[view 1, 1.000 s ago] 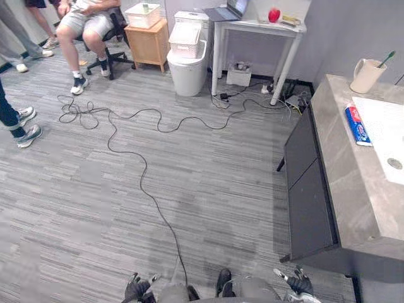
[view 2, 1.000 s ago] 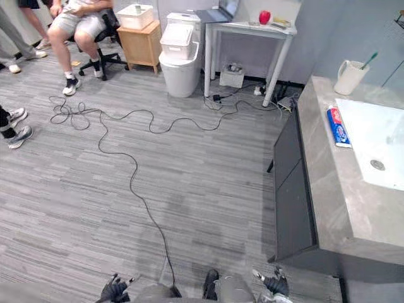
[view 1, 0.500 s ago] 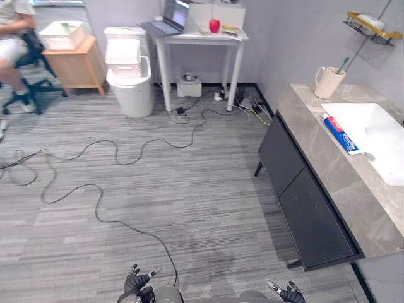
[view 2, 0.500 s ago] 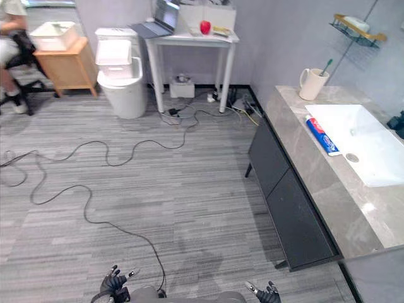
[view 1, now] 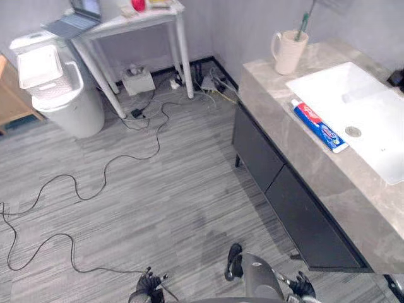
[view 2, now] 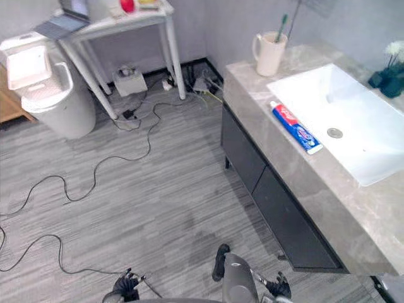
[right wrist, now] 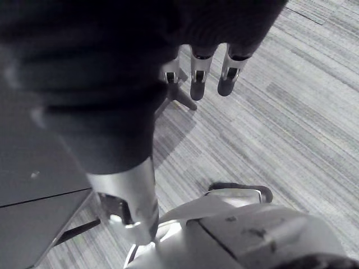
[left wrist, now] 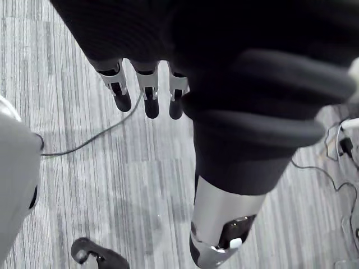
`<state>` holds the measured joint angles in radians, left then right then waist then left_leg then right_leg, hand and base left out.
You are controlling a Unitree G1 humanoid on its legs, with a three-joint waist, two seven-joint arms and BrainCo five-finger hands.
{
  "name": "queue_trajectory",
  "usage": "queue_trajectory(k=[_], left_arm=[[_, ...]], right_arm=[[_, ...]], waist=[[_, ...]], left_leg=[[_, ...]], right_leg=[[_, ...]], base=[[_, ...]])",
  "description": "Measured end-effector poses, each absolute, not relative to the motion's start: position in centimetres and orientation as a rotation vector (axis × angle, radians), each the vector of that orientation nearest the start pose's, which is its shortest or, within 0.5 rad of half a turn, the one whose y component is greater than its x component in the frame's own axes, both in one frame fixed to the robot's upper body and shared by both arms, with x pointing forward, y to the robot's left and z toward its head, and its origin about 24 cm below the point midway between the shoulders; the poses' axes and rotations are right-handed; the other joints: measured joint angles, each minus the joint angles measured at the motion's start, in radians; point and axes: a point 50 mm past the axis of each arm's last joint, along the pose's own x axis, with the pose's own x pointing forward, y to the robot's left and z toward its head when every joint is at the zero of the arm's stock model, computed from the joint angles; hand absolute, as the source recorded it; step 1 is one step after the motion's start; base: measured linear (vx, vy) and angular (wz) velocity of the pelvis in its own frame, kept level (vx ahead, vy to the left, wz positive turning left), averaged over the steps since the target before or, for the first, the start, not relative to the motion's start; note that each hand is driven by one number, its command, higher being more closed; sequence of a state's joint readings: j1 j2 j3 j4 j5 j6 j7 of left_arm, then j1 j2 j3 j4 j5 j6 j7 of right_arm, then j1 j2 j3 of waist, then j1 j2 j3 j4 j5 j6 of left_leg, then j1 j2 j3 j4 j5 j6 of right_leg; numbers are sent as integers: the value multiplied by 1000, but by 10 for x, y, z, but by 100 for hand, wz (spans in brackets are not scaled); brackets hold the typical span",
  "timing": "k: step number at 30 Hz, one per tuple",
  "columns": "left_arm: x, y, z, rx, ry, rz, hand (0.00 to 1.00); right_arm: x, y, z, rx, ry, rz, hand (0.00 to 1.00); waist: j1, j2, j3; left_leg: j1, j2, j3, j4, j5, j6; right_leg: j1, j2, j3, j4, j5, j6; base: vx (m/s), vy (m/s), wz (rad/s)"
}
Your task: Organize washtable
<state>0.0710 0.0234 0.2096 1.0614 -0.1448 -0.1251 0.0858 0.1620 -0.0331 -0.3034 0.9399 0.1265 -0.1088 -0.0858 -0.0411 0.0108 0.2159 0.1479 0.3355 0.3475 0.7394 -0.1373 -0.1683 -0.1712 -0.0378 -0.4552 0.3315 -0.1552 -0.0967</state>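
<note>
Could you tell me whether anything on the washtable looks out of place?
The red, white and blue toothpaste tube lies flat on the grey stone countertop beside the white sink, not in the cream mug holding the green toothbrush. Nothing looks spilled.

The camera has swung to the right, so the bench [view 2: 319, 189] with its sink [view 2: 366, 145], toothpaste tube [view 2: 295, 128] and cup [view 2: 269, 53] now lies nearer, ahead of the right robot hand [view 2: 279, 289]. A potted plant [view 2: 392, 66] has come into view beyond it.
</note>
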Motion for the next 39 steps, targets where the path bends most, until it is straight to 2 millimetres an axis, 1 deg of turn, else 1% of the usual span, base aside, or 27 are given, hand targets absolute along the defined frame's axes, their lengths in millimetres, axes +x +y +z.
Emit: queue_trajectory(k=[1,3,5,6,7,8,9,10,11,12,13,14,15,16,17,18,19,20,21,22,23,26,27,29,33,36,39], left_arm=[[104,195,-156,-158,975,398,0],[106,196,-156,-160,966,402,0],[110,195,-153,-162,943,401,0],[112,195,-153,-164,937,400,0],[114,193,-152,-174,926,404,0],[115,192,-151,-180,920,411,0],[117,191,-150,-186,910,416,0],[116,191,-151,-195,907,425,0],[113,189,-152,-200,918,428,0],[110,188,-153,-206,922,430,0],[107,189,-153,-209,925,436,0],[103,197,-152,-191,922,450,0],[105,200,-151,-184,917,450,0],[108,204,-150,-164,913,434,0],[112,201,-151,-147,926,401,0],[114,198,-151,-146,927,389,0],[118,193,-151,-144,924,367,0],[120,192,-151,-133,919,351,0],[119,192,-151,-130,921,349,0],[118,190,-152,-136,930,349,0],[118,189,-152,-137,929,346,0],[121,180,-152,-158,925,320,0],[125,174,-151,-167,910,306,0],[126,166,-150,-181,905,290,0],[127,169,-150,-156,901,267,0],[123,173,-150,-148,907,274,0],[122,173,-151,-152,910,283,0]], right_arm=[[87,-215,-151,165,946,-501,0],[92,-214,-150,177,930,-501,0],[101,-211,-148,199,906,-497,0],[104,-209,-148,203,901,-493,0],[106,-206,-148,210,896,-489,0],[108,-205,-147,209,894,-482,0],[110,-202,-147,208,892,-467,0],[113,-198,-147,201,890,-439,0],[113,-198,-147,192,893,-434,0],[114,-199,-146,189,888,-433,0],[110,-198,-146,182,892,-435,0],[106,-195,-147,168,897,-419,0],[106,-192,-146,176,892,-420,0],[108,-190,-145,182,886,-421,0],[108,-191,-145,174,886,-419,0],[108,-192,-145,168,886,-416,0],[106,-191,-146,165,893,-414,0],[104,-192,-148,197,915,-451,0],[102,-194,-149,216,926,-477,0],[101,-198,-150,232,941,-500,0],[96,-202,-152,261,957,-540,0],[82,-214,-154,211,996,-545,0],[66,-216,-156,186,1024,-544,0],[57,-218,-158,174,1053,-550,0],[59,-210,-158,152,1056,-496,0],[70,-209,-156,140,1018,-473,0],[72,-208,-155,136,1002,-466,0]], waist=[[-2,-3,3],[2,-7,4],[11,-13,4],[18,-12,3],[36,-12,1],[45,-12,1],[59,-12,0],[56,-10,-2],[56,-1,-11],[58,6,-21],[60,5,-34],[74,-16,-46],[73,-40,-49],[53,-55,-50],[45,-55,-51],[44,-50,-52],[34,-46,-54],[30,-48,-54],[29,-47,-53],[35,-36,-53],[40,-34,-51],[20,-11,-39],[19,-5,-42],[26,8,-57],[28,-30,-70],[29,-35,-71],[25,-36,-69]], left_leg=[[-58,19,-1,125,-22,3],[-126,5,-5,164,-74,9],[-196,-49,-3,33,-107,52],[-214,-65,-13,-8,-117,48],[-243,-120,-84,-93,-127,57],[-250,-151,-140,-133,-127,57],[-264,-198,-243,-190,-127,57],[-271,-251,-374,-242,-127,58],[-266,-255,-424,-284,-123,67],[-252,-233,-404,-317,-111,85],[-226,-212,-333,-341,-130,98],[-189,-214,-245,-376,-146,105],[-173,-215,-215,-386,-152,108],[-130,-226,-195,-428,-151,113],[-90,-224,-196,-475,-141,118],[-74,-219,-197,-492,-138,119],[-55,-213,-211,-512,-137,119],[-47,-213,-226,-527,-137,119],[-44,-212,-234,-532,-136,117],[-42,-193,-244,-536,-127,99],[-32,-196,-244,-549,-89,60],[-15,-203,-265,-503,-65,51],[-14,-201,-250,-529,-66,58],[-9,-200,-225,-554,-47,58],[-5,-214,-184,-564,-46,60],[6,-216,-114,-561,-47,61],[5,-213,-84,-541,-65,85]], right_leg=[[46,28,14,-29,3,4],[105,62,40,-74,1,0],[156,91,100,-127,9,-11],[164,97,123,-131,9,-11],[169,109,183,-133,9,-11],[170,115,217,-130,7,-8],[168,127,278,-121,4,-2],[165,144,357,-106,-1,7],[149,174,444,-74,-22,37],[135,173,442,-43,-55,54],[104,134,386,32,-114,64],[40,50,308,162,-125,139],[1,24,262,233,-112,147],[-74,-38,161,364,-99,148],[-76,-75,84,349,-124,142],[-72,-79,68,305,-123,141],[-65,-74,71,182,-108,139],[-64,-68,107,52,-40,125],[-58,-59,115,18,27,117],[-23,-33,126,-34,90,74],[-20,-35,135,-27,94,73],[37,-50,137,-33,93,74],[82,-62,126,-38,90,78],[94,-60,133,-26,85,86],[74,-70,198,-28,91,102],[60,-63,244,-39,122,116],[56,-59,253,-41,126,122]], base=[[302,-215,-38],[215,-152,-41],[235,-102,-79],[218,-35,-120],[174,9,-117],[226,55,-156],[235,102,-185],[277,150,-263],[257,180,-244],[194,183,-226],[187,189,-208],[128,144,-196],[142,138,-157],[189,113,-60],[217,114,-22],[287,97,29],[347,37,46],[377,2,46],[408,-55,20],[302,-59,-10],[320,-76,-17],[166,-7,25],[192,77,69],[109,83,39],[-5,79,-17],[-122,46,-59],[-148,-5,-22]])
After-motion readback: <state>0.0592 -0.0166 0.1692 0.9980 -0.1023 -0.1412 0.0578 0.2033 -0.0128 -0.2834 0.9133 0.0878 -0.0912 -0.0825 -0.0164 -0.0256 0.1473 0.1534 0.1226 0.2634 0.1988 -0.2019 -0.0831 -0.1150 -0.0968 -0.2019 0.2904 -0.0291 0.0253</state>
